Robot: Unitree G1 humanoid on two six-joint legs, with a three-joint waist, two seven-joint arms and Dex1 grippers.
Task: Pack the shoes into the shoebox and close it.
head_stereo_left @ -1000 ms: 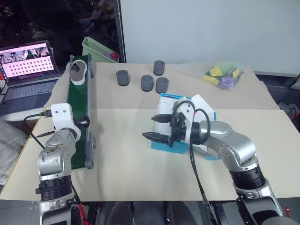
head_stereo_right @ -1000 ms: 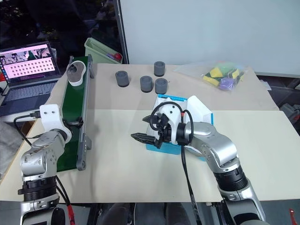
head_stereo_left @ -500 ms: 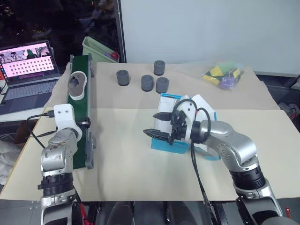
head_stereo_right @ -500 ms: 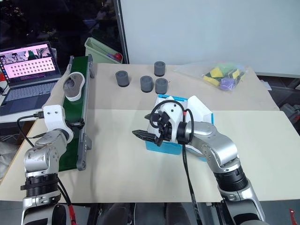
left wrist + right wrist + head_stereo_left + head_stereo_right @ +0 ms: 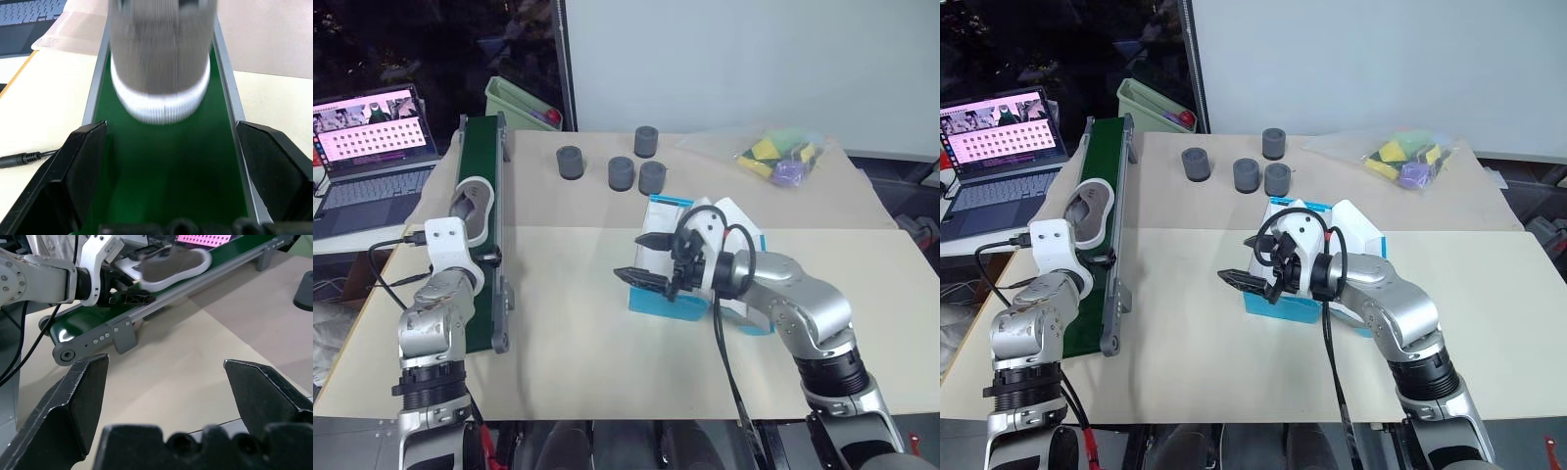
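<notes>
One grey-beige shoe (image 5: 470,201) with a white sole lies on the green conveyor (image 5: 481,289), at the left of the table. My left gripper (image 5: 168,129) is open over the belt just short of the shoe (image 5: 161,63), and is empty. The blue shoebox (image 5: 668,300) stands at mid-table with its lid (image 5: 741,227) open at its right side. Above the box's near-left part hangs my right gripper (image 5: 631,257), open and empty, pointing toward the conveyor. My right arm hides the inside of the box.
Several dark grey cylinders (image 5: 621,173) stand beyond the box. A clear bag of coloured items (image 5: 778,157) lies at the far right. A laptop (image 5: 372,137) sits left of the conveyor, and a green bin (image 5: 514,98) past the conveyor's far end. Bare table lies between conveyor and box.
The shoe has travelled along the belt toward my left gripper. Both grippers have stayed open and in place.
</notes>
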